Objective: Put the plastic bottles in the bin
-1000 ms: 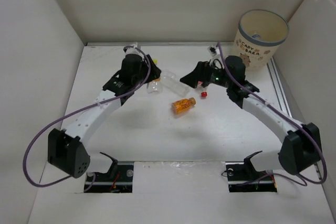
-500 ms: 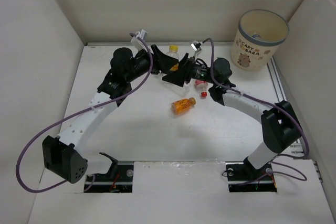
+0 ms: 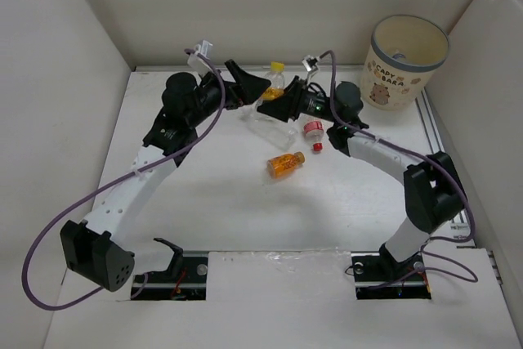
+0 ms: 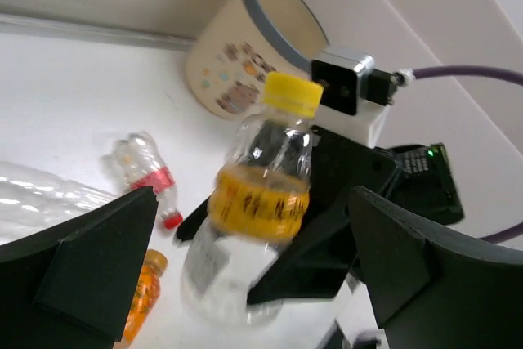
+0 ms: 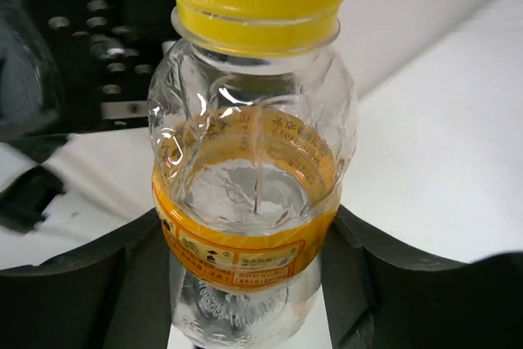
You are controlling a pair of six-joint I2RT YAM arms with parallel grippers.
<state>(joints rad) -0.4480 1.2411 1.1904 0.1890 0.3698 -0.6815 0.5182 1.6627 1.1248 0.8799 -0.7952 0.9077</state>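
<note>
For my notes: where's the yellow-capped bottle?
Top view, far centre, left of the bin: yellow-capped bottle in the right gripper, open left gripper just left of it.

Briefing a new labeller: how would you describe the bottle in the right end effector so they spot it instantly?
From the round cream paper tub with grey-blue rim at the far right corner, look left to the right end effector. It grips a clear plastic bottle, upright; alone among the nearby bottles, it has a yellow cap and label.
</note>
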